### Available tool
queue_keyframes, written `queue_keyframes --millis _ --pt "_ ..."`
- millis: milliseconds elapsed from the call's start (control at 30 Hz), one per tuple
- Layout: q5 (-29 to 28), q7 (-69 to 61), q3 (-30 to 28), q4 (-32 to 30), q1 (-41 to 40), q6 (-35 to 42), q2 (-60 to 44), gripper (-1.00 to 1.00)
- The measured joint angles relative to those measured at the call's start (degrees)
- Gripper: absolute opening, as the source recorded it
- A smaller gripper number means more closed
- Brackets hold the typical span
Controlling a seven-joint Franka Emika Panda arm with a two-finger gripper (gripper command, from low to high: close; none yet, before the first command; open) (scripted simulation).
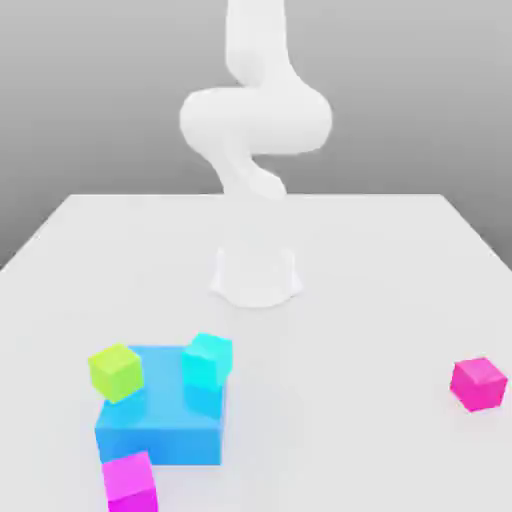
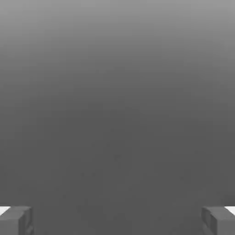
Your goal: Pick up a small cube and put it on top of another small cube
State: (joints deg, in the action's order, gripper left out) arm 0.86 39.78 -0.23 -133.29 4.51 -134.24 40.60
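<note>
white table (image 1: 400, 260) | cubes unlabelled: green cube (image 1: 115, 372), cyan cube (image 1: 208, 361) | end effector (image 2: 117, 220) wide open, empty

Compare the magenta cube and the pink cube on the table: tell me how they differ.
Place: the magenta cube sits at the near corner of the big blue block, while the pink cube stands alone far toward the exterior view's right.
Neighbours: the first is close to the green cube and cyan cube; the second has none.
Shared: both small, resting on the table.
</note>
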Motion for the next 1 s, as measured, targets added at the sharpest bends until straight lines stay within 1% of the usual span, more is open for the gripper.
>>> queue_keyframes --millis 267,400,533,667,767,867,967,1000 --pt "3.02 -19.81 0.98 -4.88 13.29 -7.92 -17.01 0.00" --pt "4.02 -29.15 2.73 -7.26 18.77 -11.80 -25.31 0.00" --pt "3.81 -37.63 5.34 -9.67 23.30 -15.73 -33.60 0.00" --pt "1.22 -44.40 8.03 -12.09 29.25 -19.72 -41.90 0.00" --pt "-2.91 -47.90 8.97 -13.89 31.47 -22.65 -48.16 0.00" --pt "-6.69 -47.71 8.07 -13.84 33.26 -26.79 -54.42 0.00" --pt "-8.94 -46.32 5.91 -12.77 35.12 -31.70 -60.65 0.00" --pt "-9.34 -46.02 5.41 -12.51 35.54 -32.80 -62.03 -1.00"
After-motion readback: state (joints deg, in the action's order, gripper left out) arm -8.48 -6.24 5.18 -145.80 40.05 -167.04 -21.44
